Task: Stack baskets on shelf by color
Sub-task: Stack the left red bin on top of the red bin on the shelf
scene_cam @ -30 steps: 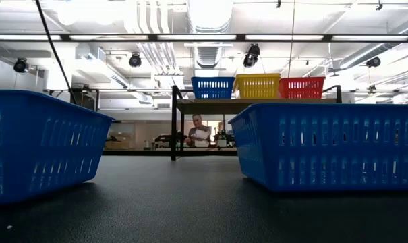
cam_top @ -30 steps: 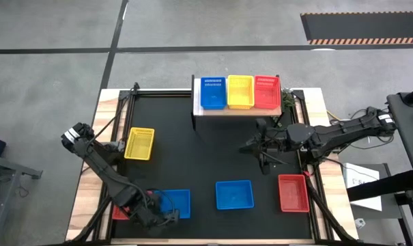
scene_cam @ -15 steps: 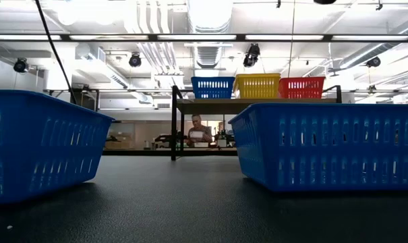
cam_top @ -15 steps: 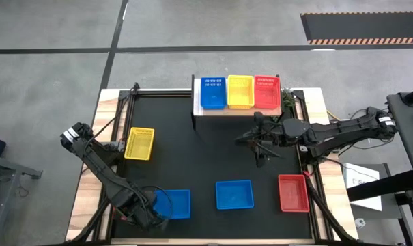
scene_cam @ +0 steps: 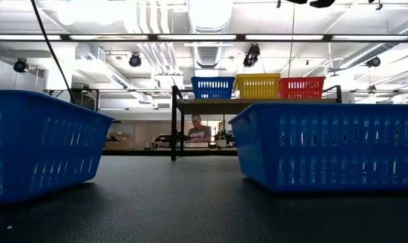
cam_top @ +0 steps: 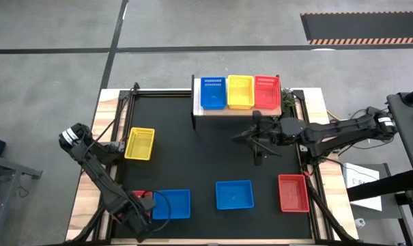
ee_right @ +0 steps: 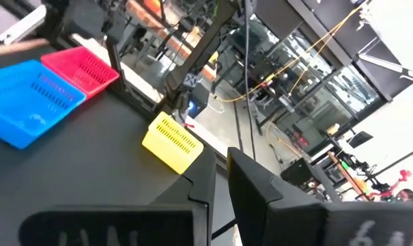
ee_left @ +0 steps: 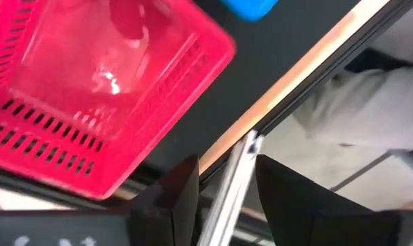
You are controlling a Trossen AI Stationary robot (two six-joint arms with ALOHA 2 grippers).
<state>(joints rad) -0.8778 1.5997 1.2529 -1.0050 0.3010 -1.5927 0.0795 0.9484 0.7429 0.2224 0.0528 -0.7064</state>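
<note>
On the wooden shelf (cam_top: 237, 110) at the table's far edge, a blue basket (cam_top: 213, 93), a yellow basket (cam_top: 240, 91) and a red basket (cam_top: 267, 91) sit side by side. On the black mat rest a yellow basket (cam_top: 139, 143), two blue baskets (cam_top: 172, 203) (cam_top: 233, 195) and a red basket (cam_top: 293, 193). Another red basket (ee_left: 104, 89) lies at the near-left corner, partly under my left arm. My left gripper (ee_left: 226, 164) is open just beside it, over the table's edge rail. My right gripper (cam_top: 250, 139) hangs in the air before the shelf, fingers nearly together (ee_right: 221, 160), holding nothing.
The mat's middle (cam_top: 192, 157) between the baskets is bare. The low view shows the two blue baskets (scene_cam: 35, 145) (scene_cam: 325, 145) close up, with the shelf's dark legs (scene_cam: 173, 131) behind. A person sits far off in the room (scene_cam: 198, 131).
My left gripper has swung toward the table's left along the near edge, from in front of the blue basket to the red basket at the corner. My right gripper has drifted a little toward the far edge and the shelf. No basket has visibly moved.
</note>
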